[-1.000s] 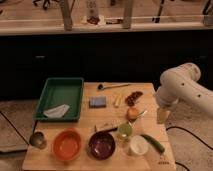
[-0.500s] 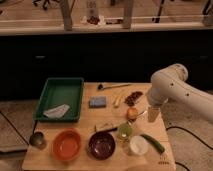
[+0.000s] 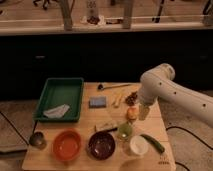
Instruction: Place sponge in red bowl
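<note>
The sponge (image 3: 98,102) is a small flat blue-grey pad lying on the wooden table, just right of the green tray. The red bowl (image 3: 67,145) stands empty at the table's front left, next to a dark purple bowl (image 3: 102,145). My white arm (image 3: 162,86) reaches in from the right. Its gripper (image 3: 144,112) hangs over the right part of the table, beside an orange object (image 3: 131,113), to the right of the sponge and well apart from it. Nothing shows in the gripper.
A green tray (image 3: 48,100) with a white cloth (image 3: 56,111) sits at the left. A pale tan block (image 3: 106,126), green cup (image 3: 124,131), white cup (image 3: 137,145), green vegetable (image 3: 152,143), metal cup (image 3: 37,139), spoon (image 3: 108,86) and dark-red item (image 3: 132,97) lie around.
My arm has swung leftward from the table's right edge, bringing the gripper over the right part of the table. The objects on the table have not moved.
</note>
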Controlling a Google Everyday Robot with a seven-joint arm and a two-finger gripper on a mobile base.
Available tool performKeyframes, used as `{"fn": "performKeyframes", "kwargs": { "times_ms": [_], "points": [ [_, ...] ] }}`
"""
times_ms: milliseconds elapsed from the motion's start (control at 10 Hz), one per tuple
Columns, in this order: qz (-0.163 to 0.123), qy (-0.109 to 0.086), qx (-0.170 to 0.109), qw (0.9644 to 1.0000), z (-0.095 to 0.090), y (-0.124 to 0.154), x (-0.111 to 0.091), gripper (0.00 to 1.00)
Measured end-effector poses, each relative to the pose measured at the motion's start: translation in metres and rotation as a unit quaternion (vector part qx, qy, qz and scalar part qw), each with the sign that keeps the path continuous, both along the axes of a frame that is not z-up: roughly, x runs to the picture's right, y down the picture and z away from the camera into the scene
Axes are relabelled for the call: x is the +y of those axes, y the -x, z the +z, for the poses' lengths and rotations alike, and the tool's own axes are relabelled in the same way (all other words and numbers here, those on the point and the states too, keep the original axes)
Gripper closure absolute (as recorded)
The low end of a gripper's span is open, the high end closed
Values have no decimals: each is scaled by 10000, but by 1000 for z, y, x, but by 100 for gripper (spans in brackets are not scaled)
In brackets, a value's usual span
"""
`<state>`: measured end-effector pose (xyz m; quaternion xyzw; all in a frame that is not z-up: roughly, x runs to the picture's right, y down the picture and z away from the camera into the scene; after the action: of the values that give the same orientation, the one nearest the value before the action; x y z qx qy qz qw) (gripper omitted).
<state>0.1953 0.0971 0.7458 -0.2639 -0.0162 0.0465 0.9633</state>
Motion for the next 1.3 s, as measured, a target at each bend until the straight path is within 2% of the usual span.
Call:
{"fn": "performKeyframes", "kwargs": {
  "times_ms": [300,700,1300],
  "points": [
    [-62,-50,-74,9999,13,23,-5,20],
    [-105,-95,-118,9998,28,28,-8,20],
    [-68,-121,-213,9997,44,52,-13,20]
  ]
}}
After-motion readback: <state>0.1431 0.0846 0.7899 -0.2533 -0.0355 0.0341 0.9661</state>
